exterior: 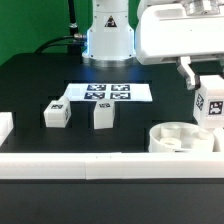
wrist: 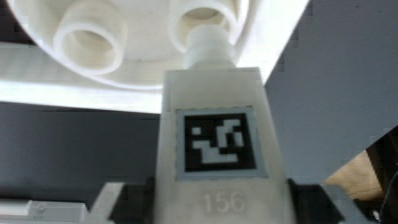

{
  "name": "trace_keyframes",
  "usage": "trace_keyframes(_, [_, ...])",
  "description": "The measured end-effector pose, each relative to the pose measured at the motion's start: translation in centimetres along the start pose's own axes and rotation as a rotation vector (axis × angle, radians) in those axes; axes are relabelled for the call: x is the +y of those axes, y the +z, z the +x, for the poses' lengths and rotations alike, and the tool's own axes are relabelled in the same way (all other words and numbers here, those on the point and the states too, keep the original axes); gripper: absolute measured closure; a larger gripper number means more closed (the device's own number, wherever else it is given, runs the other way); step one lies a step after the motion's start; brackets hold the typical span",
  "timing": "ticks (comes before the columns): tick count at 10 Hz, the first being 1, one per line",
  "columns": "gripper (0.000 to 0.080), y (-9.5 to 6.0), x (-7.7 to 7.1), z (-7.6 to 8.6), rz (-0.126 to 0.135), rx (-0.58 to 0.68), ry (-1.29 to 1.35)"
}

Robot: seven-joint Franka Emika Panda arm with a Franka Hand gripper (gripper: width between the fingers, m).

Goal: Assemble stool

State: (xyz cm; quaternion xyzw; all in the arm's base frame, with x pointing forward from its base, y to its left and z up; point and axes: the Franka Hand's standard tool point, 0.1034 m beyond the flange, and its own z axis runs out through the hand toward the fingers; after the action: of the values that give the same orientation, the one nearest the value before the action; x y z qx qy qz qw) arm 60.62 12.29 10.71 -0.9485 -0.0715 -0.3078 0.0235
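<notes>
The stool seat, a thick white disc with round sockets, lies on the black table at the exterior view's right. It sits close against the long white rail that runs along the front.

The gripper is clamped on one leg. Its jaws stand partway apart, with the block filling the gap between the fingers. This gripped leg hangs upright just above the seat's right side, its tag facing the exterior camera.

In the wrist view the gripped leg points its narrow peg end at the seat, close to one socket. Whether peg and seat touch cannot be told.

A second leg and a third leg rest loose on the table, well apart from the seat and near the marker board.
</notes>
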Motion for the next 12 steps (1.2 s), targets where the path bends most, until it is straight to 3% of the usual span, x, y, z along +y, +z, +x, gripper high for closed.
trace_keyframes(11, [0.0462, 0.78, 0.21, -1.03, -0.004, -0.007, -0.016])
trace_keyframes(12, [0.0430, 0.81, 0.21, -1.01, -0.003, -0.015, -0.017])
